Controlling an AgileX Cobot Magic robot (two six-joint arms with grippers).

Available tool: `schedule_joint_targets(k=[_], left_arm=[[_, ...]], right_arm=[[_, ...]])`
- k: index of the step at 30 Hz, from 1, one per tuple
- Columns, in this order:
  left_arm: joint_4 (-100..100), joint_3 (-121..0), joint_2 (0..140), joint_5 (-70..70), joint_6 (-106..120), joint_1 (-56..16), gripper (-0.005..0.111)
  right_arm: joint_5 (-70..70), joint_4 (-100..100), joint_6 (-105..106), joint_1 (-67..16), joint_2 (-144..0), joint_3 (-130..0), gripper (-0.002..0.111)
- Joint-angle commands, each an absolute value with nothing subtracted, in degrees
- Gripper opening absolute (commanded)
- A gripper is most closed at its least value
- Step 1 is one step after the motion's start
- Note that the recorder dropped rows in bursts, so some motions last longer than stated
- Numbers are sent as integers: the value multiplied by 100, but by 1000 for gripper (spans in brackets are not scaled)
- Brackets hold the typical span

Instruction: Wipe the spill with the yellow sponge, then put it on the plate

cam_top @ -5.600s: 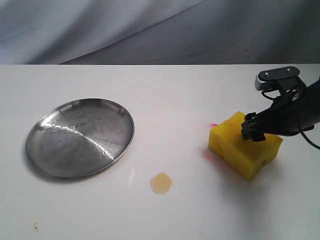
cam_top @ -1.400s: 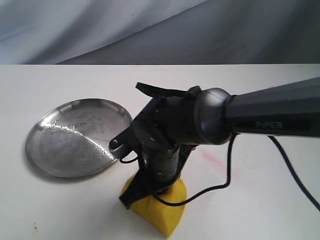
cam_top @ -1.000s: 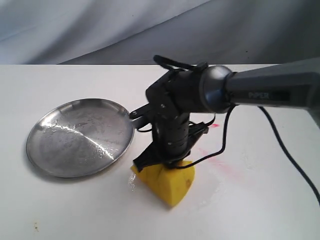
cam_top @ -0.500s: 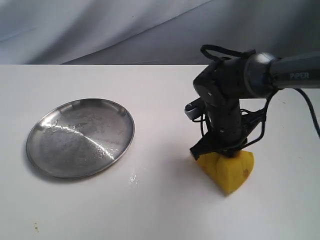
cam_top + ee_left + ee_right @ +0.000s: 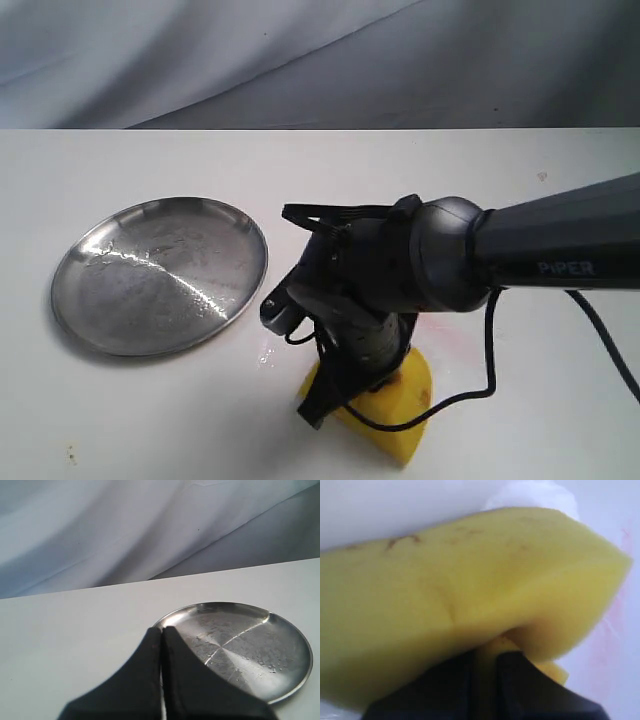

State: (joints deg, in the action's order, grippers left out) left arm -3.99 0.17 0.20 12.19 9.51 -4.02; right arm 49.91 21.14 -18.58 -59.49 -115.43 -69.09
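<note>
Near the plate [image 5: 75, 318], the right gripper [image 5: 487, 677] clamps the yellow sponge [image 5: 405, 400] on the table [image 5: 500, 180]; the left gripper [image 5: 161, 645] is pressed together.

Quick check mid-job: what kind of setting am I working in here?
Probably a lab or test bench rather than a real kitchen: a plain white table, a grey cloth backdrop hung behind it, and only a steel plate and yellow sponge set out.
</note>
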Motion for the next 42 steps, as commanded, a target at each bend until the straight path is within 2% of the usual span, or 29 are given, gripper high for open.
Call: schedule_joint_targets(k=[1,5,15,20,25,35,42], left_arm=[[-394,0,0,1182,907,-397,0],[-394,0,0,1182,907,-397,0],[-394,0,0,1182,907,-397,0],[-394,0,0,1182,907,-397,0],[-394,0,0,1182,907,-397,0],[-394,0,0,1182,907,-397,0],[-394,0,0,1182,907,-397,0]], right_arm=[[3949,1030,-1556,-6059,-11708,-7433,0],[4430,1774,-1543,-5799,-11781,-7918,0],[5476,1965,-1607,-4204,-11885,-7936,0],[5928,2092,-1651,-3983,-11885,-7914,0],[5919,1714,-1370,-4412,-11860,-7914,0],[5590,1381,-1245,-5875,-11860,-7914,0],[5296,1341,-1269,-6158,-11519,-7939,0]])
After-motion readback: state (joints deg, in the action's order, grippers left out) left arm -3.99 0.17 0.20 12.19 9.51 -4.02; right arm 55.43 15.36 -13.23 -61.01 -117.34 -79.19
